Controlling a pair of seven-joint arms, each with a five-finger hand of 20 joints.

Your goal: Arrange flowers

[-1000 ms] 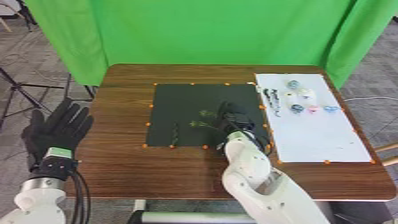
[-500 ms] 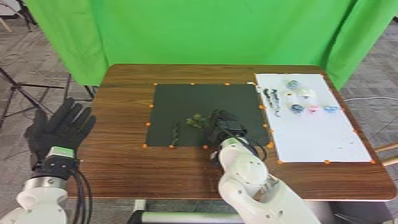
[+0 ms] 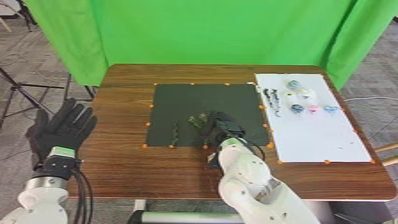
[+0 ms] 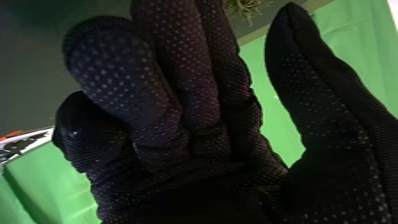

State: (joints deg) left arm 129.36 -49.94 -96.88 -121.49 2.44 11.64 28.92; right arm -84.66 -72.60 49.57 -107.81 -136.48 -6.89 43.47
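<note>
In the head view my right hand [image 3: 220, 124] is over the right part of the dark mat [image 3: 209, 95]. A green leafy sprig [image 3: 198, 120] lies on the mat just left of its fingers, and a thin dark green stem [image 3: 175, 134] lies farther left. In the right wrist view the right hand [image 4: 191, 175] has its thumb well apart from its fingers, with nothing visible in the gap; part of the green sprig [image 4: 247, 7] shows beyond them. My left hand [image 3: 60, 127] is off the table's left side, fingers straight.
A white sheet [image 3: 320, 137] on the right holds dark twisted stems [image 3: 274, 101], a blue flower [image 3: 297, 108], a pink flower [image 3: 313, 108], a light blue flower [image 3: 331, 108] and a pale one [image 3: 306, 93]. Orange markers edge both mats.
My right hand has moved nearer and slightly left. The green sprig beside it has shifted a little left and changed its lie. My left hand has barely moved.
</note>
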